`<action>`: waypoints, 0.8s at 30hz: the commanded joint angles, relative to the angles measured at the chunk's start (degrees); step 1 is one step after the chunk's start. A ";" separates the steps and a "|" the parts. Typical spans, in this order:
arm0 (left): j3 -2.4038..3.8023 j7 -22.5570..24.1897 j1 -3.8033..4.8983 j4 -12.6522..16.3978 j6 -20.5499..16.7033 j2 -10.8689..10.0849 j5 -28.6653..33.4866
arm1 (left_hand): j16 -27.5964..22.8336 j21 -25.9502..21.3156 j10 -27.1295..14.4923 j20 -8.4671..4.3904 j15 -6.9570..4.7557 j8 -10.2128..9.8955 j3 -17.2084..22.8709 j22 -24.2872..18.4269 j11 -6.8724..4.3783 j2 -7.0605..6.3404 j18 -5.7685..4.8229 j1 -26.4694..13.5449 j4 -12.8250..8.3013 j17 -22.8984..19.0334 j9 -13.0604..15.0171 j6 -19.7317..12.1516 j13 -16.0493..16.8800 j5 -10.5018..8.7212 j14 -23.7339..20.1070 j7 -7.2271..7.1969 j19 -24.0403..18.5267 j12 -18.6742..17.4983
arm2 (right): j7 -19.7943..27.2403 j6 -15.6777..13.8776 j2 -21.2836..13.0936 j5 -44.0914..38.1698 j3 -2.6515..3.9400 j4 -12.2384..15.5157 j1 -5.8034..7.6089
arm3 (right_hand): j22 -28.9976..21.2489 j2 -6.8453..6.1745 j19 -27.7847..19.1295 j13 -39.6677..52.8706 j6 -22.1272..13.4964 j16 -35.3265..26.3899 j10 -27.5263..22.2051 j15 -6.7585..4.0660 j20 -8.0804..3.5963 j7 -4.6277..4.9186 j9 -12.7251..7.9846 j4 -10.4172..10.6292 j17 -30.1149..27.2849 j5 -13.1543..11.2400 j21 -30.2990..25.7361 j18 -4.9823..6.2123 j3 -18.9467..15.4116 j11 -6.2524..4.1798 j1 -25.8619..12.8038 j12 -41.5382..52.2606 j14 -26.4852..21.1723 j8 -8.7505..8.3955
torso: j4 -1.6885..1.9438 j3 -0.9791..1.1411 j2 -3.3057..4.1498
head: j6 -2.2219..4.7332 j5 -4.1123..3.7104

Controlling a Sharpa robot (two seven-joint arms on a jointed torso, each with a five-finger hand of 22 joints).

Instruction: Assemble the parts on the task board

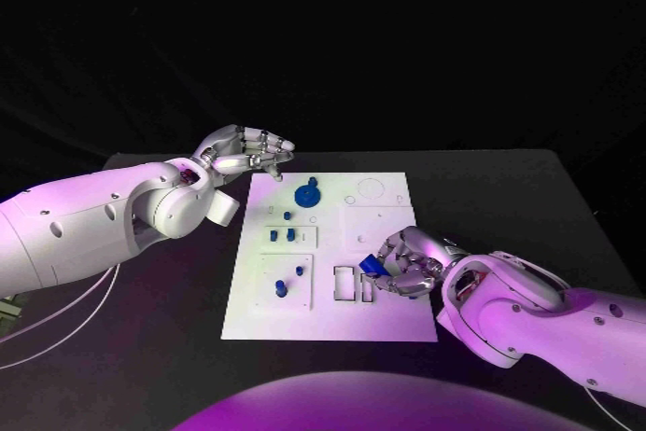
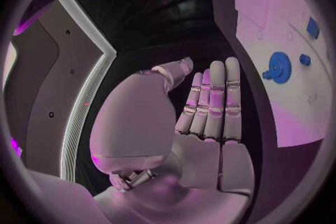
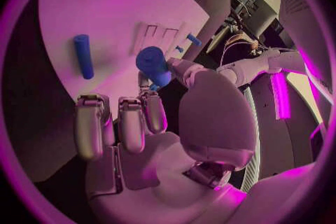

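The right hand [image 1: 408,261] pinches a blue part [image 1: 372,264] over the task board's [image 1: 390,319] slots; the left hand [image 1: 246,151] hovers empty, fingers apart, beside the board's far corner above the counter [image 1: 512,188].

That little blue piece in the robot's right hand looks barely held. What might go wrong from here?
The right hand pinches the blue part only at its fingers, so it may slip or tilt. The slots beside it look narrow, so it may jam. The hand also hangs over the task board and may nudge it.
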 commanded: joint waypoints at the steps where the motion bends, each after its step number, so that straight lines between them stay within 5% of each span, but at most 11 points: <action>1: 0.04 0.06 0.03 0.10 1.02 0.21 0.15 | -0.21 -0.31 -0.38 0.34 -0.09 0.17 -0.25 -0.07 0.01 0.37 0.77 -0.38 0.03 -0.08 -0.07 -0.36 0.00 0.28 -0.46 -0.09 -0.15 0.24 | 0.54 2.80 1.02 3.70 0.00 -0.46 -0.01 | 13.28 2.79 4.03 2.38 2.74 0.14 0.58 -0.49 -0.49 -2.34 2.04 0.43 8.27 0.37 -0.01 -0.79 0.46 -0.04 1.83 0.30 4.72 4.86 | 0.02 0.00 0.04 | -0.02 -0.05; 12: 0.04 0.01 0.03 0.14 1.13 0.31 0.09 | -0.21 -0.31 -0.38 0.34 -0.09 0.17 -0.25 -0.07 0.01 0.37 0.77 -0.38 0.03 -0.08 -0.07 -0.36 0.00 0.28 -0.46 -0.09 -0.15 0.24 | -0.89 4.92 4.60 4.13 -0.06 -2.89 -0.18 | 13.33 2.91 4.09 2.99 3.03 0.28 0.98 -0.59 -0.61 -2.48 2.12 0.89 8.62 0.33 0.21 -0.83 0.76 -0.17 0.72 0.69 4.78 5.20 | 0.01 0.02 0.06 | -0.11 -0.07; 15: 0.04 -0.04 0.03 0.15 1.20 0.32 0.09 | -0.21 -0.31 -0.38 0.34 -0.09 0.17 -0.25 -0.07 0.01 0.37 0.77 -0.38 0.03 -0.08 -0.07 -0.36 0.00 0.28 -0.46 -0.09 -0.15 0.24 | -1.42 4.95 5.32 3.65 -0.06 -3.44 -0.24 | 13.38 4.40 4.16 3.26 3.13 0.35 1.19 -0.73 -0.74 -2.64 2.15 1.02 8.79 0.42 0.42 -0.87 1.96 -0.32 0.28 0.78 4.81 5.44 | 0.03 0.04 0.08 | -0.14 -0.08; 24: 0.04 -0.22 0.03 0.24 1.33 0.20 0.06 | -0.21 -0.31 -0.38 0.34 -0.09 0.17 -0.25 -0.07 0.01 0.37 0.77 -0.38 0.03 -0.08 -0.07 -0.36 0.00 0.28 -0.46 -0.09 -0.15 0.24 | -3.14 6.26 6.41 1.86 -0.07 -4.54 -0.28 | 13.44 3.90 4.22 3.64 3.25 0.45 1.45 -0.75 -0.79 -2.64 2.20 1.10 9.02 0.26 0.65 -0.92 1.84 -0.33 -0.66 1.02 4.85 5.66 | 0.00 0.03 0.06 | -0.21 0.08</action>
